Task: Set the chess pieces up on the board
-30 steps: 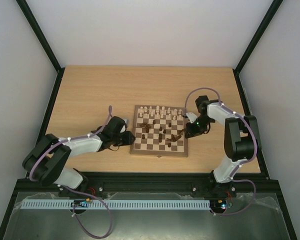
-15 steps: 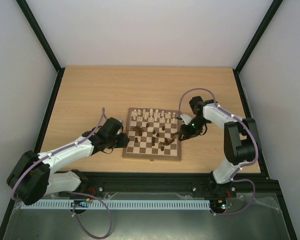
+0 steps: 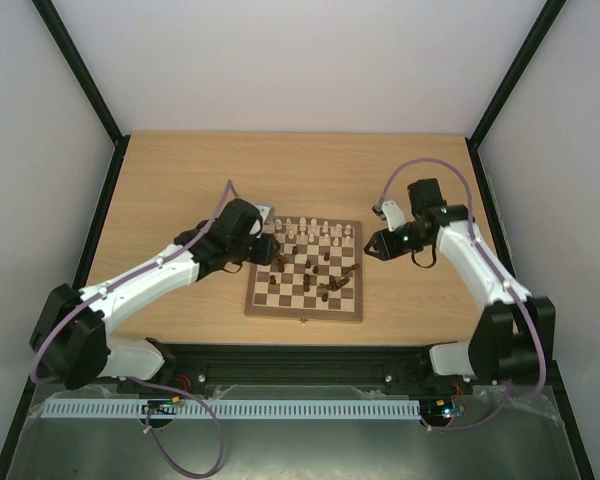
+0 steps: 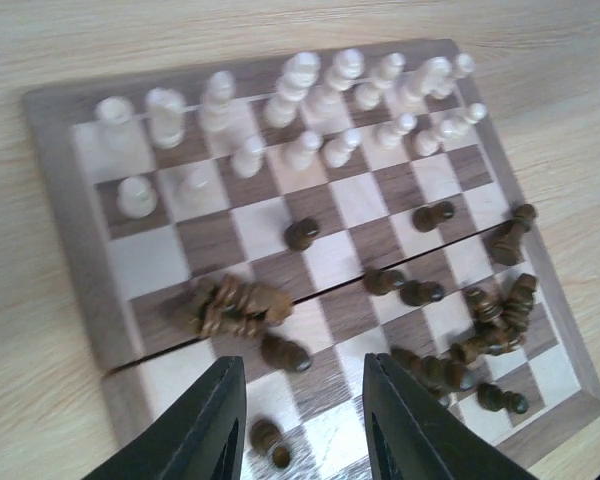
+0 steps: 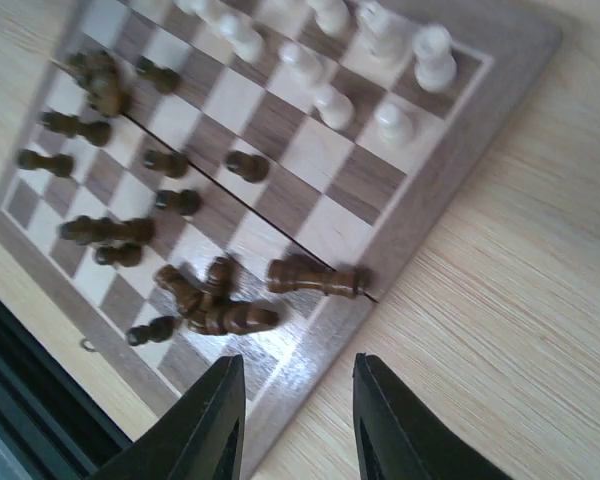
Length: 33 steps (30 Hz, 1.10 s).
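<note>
The board (image 3: 302,314) lies mid-table. Pale chess pieces (image 3: 315,232) stand in its two far rows. Dark chess pieces (image 3: 332,282) are scattered over the middle and near squares, many lying down. My left gripper (image 3: 270,248) hovers over the board's far-left corner. In its wrist view it (image 4: 305,372) is open and empty above a lying dark piece (image 4: 285,352) and a dark heap (image 4: 235,305). My right gripper (image 3: 373,247) hangs just off the board's right edge. Its wrist view shows it (image 5: 297,365) open and empty over the border (image 5: 480,130), near a fallen dark piece (image 5: 310,277).
The board sits on a light wooden table (image 3: 180,190) with a black frame (image 3: 110,200) round it and white walls behind. Both arm bases (image 3: 450,355) stand at the near edge. A small clasp (image 5: 85,345) shows on the board's near side.
The board slid a little to the left. Both grippers let go of its sides, opened and lifted. The left moved to the far-left corner, and the right drew back to the right.
</note>
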Available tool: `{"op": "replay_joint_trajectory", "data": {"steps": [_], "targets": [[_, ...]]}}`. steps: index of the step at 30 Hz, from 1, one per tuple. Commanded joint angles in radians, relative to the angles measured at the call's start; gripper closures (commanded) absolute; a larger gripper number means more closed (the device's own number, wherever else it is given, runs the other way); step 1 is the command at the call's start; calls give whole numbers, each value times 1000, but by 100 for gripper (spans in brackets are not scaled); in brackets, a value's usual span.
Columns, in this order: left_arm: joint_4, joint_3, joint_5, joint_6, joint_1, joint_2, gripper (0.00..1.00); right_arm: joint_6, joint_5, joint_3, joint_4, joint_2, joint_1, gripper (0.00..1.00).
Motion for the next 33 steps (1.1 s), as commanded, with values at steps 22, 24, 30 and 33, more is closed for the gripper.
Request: {"op": "replay_joint_trajectory", "data": {"steps": [22, 24, 30, 33], "targets": [[-193, 617, -173, 157, -263, 655, 64, 188, 170, -274, 437, -350, -117, 58], [-202, 624, -200, 149, -263, 666, 65, 188, 174, -275, 435, -353, -117, 58], [-212, 643, -207, 166, -264, 696, 64, 184, 189, -274, 439, -357, -117, 58], [-220, 668, -194, 171, -263, 724, 63, 182, 201, -275, 438, -354, -116, 58]]}}
